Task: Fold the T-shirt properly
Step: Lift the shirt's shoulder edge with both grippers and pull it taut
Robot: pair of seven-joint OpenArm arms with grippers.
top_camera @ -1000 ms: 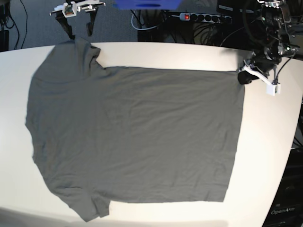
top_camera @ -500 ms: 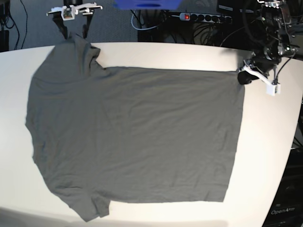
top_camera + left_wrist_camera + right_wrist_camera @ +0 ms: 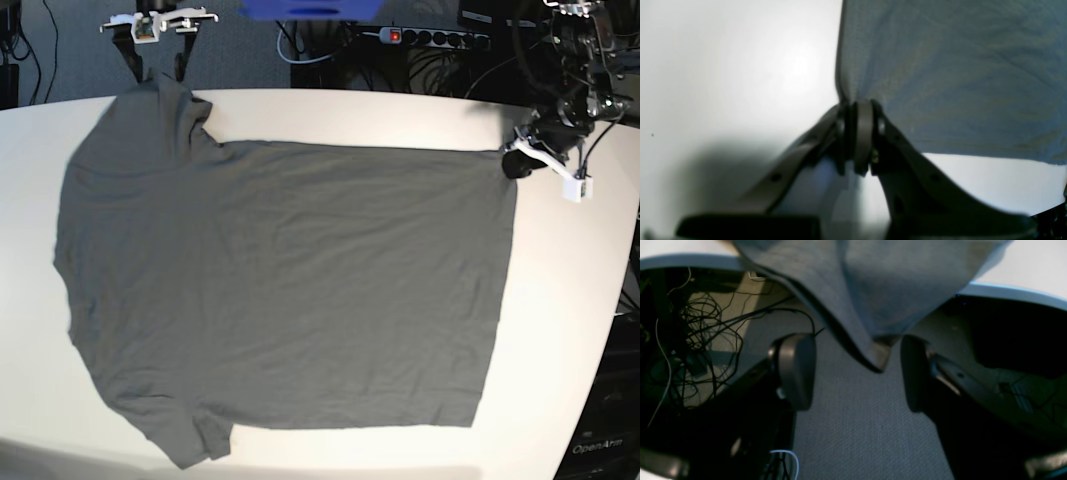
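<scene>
One dark grey T-shirt (image 3: 280, 280) lies flat across the white bench (image 3: 570, 320). At upper right, the left pincer (image 3: 515, 163) pinches its corner; upper left, the right pincer (image 3: 158, 68) gapes around a sleeve tip.

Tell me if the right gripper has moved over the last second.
Yes. The right gripper shifted toward the table edge, its jaws now open astride the T-shirt sleeve.

Bright glare on the table (image 3: 740, 66); wrist views blurred, dim underneath.

Black curved pincer (image 3: 857, 373) fingers (rounded pads), white wrist brackets (image 3: 548, 165)
</scene>
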